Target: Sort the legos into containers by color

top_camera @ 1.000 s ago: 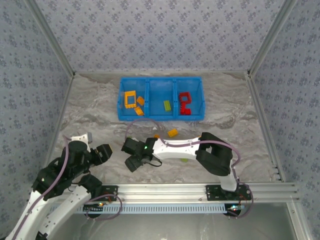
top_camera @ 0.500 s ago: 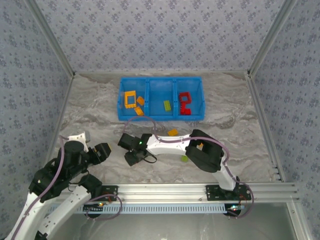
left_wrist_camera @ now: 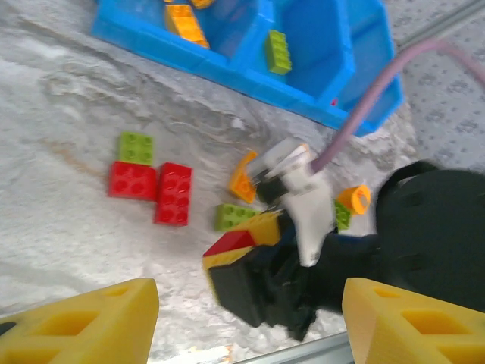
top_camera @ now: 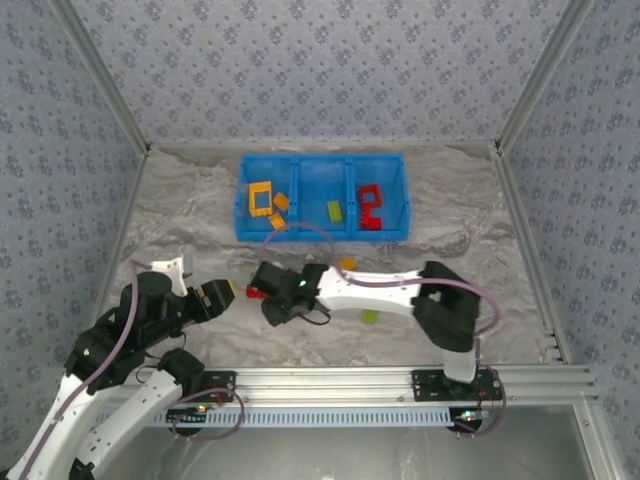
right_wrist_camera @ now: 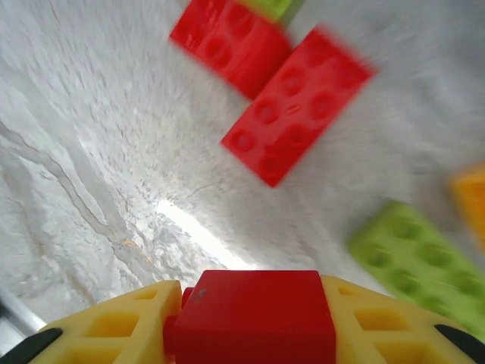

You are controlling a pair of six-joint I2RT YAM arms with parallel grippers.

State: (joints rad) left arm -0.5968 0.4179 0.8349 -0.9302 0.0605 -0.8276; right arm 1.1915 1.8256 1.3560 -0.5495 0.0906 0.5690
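Red brick (right_wrist_camera: 258,303) pinched inside right claw (right_wrist_camera: 254,330); left claw (top_camera: 222,296) spread wide, empty.

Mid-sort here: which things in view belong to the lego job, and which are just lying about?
Job:
- blue bin
- red brick in the right gripper
- loose red bricks
- loose green bricks
- loose orange brick

Lying about:
- purple cable
- metal rail

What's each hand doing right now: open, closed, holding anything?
Left hand: open, nothing between its fingers.
Right hand: closed on a red brick.
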